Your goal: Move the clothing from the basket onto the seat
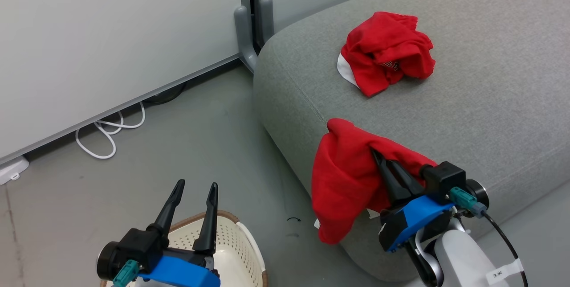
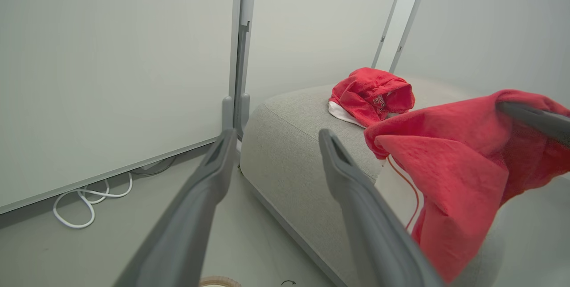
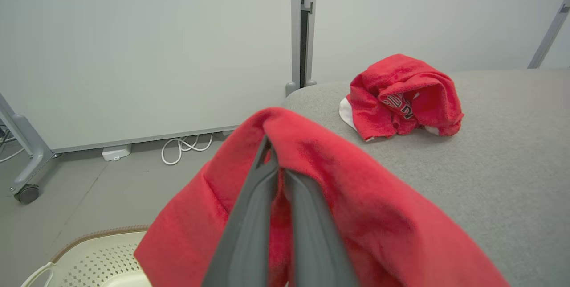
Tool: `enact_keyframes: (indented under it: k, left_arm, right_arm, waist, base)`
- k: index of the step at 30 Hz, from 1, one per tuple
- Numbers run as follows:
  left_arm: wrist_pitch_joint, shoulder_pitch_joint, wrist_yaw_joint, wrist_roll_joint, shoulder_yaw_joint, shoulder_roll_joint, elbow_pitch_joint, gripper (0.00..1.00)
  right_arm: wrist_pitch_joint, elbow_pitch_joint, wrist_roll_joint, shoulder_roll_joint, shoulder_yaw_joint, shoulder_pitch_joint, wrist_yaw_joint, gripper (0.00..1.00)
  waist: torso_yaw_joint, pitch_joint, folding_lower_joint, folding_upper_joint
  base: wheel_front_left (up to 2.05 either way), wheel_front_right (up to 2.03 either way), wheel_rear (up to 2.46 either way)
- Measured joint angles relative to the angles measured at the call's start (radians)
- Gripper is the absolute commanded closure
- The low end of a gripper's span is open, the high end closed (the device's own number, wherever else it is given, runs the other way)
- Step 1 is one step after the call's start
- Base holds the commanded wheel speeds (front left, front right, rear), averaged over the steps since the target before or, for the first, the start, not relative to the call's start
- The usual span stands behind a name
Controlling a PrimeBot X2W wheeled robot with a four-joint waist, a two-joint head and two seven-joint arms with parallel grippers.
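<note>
- The hanging garment (image 1: 343, 180), judged light and limp, is clamped at a bunched fold by the right gripper (image 1: 376, 155), over the front edge of the seat (image 1: 490, 113).
- The crumpled garment (image 1: 387, 51) is laid farther in on the seat.
- The left gripper (image 1: 197, 185) is held spread and empty beside the seat, above the basket (image 1: 242, 238).
- The basket's inside is cut off.

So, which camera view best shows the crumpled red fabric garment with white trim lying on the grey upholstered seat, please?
The right wrist view: the crumpled red fabric garment is largest there, white lettering facing the camera. The head view shows it whole from above, lettering mostly hidden; the left wrist view shows it smaller, side-on.
</note>
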Motion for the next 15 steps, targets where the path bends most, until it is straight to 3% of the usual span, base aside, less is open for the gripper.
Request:
enact_keyframes:
  k: [10, 15]
  left_arm:
    - [0.000, -0.021, 0.000, -0.002, -0.016, 0.012, 0.006, 0.00]
    - [0.000, -0.040, 0.000, 0.001, -0.023, 0.030, -0.001, 0.00]
  right_arm:
    - [0.012, -0.037, 0.000, 0.000, -0.050, 0.014, 0.000, 1.00]
    - [0.012, -0.039, 0.025, -0.001, -0.127, -0.033, 0.000, 1.00]
  waist:
    - [-0.010, 0.026, 0.0000, 0.0000]
    - [0.005, 0.061, 0.0000, 0.0000]
  base:
    - [0.00, 0.00, 0.00]
    - [0.00, 0.00, 0.00]
